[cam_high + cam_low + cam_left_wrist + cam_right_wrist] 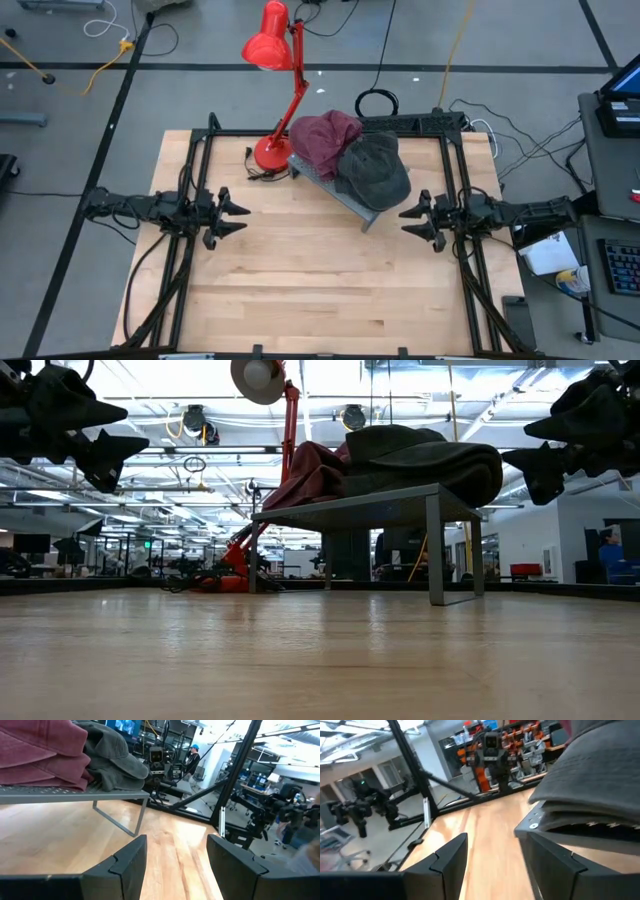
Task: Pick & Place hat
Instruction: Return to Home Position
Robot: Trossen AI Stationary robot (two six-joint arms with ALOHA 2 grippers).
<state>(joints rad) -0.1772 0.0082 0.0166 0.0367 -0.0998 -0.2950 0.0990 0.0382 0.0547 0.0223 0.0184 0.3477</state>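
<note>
Two stacks of hats lie side by side on a low grey metal rack (345, 192) at the table's far middle: one of maroon caps (322, 138) and one of dark grey caps (374, 170), the grey one overlapping the maroon one's edge. In the low view the grey caps rest on the rack's top (380, 507). My left gripper (238, 217) hovers open over the table's left side, away from the rack. My right gripper (408, 220) hovers open on the right, just near of the rack's right end. Both hold nothing.
A red desk lamp (275, 90) stands at the far edge beside the rack, its base (270, 153) next to the maroon caps. A black frame (440, 125) borders the table. Bare wood (320, 290) fills the near half between the arms.
</note>
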